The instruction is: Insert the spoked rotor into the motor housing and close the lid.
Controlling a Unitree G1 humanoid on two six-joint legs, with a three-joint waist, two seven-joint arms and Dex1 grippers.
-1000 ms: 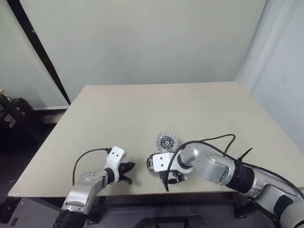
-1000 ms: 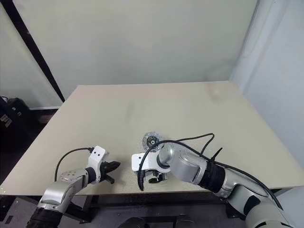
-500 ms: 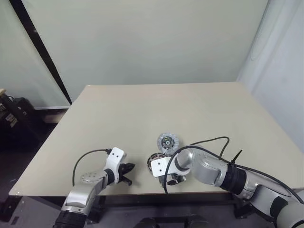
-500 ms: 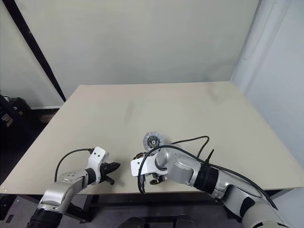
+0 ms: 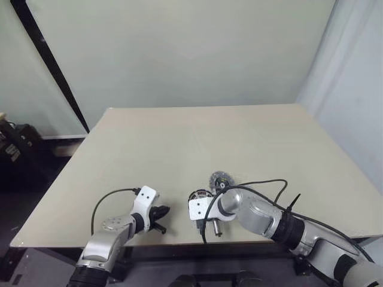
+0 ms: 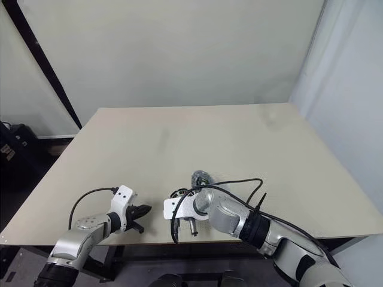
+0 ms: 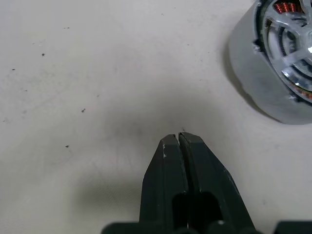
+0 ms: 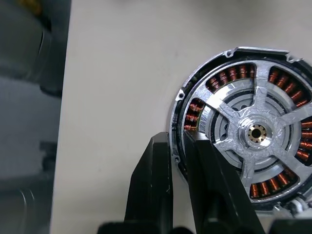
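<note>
Pinching the rim of the motor housing [image 8: 243,131], the right gripper [image 8: 178,139] comes down steeply from above. One black finger is outside the grey wall and the other is inside, over the copper coils, with only the rim's thickness between them. I read this as a closed grip on the housing's edge, not on its whole body.

The housing lies flat on the table [image 5: 179,137], open face up, near the front edge and between the two arms. Silvery spokes and a brass-coloured centre show over the coils; I cannot tell whether these belong to the housing itself.

The left gripper [image 7: 178,139] has its fingers pressed together with nothing between them. It hangs just over bare tabletop, and the housing is near it, ahead and toward the robot's right, but not touching.

A small round disc [image 5: 220,179] with a dark hub lies just behind the housing, partly hidden by the right arm — too small to tell whether it is the rotor or the lid.

Judgement: the right arm alone has contact, at the edge nearest the robot — any lift or slide pivots on that one-sided hold, so the housing could tip.
</note>
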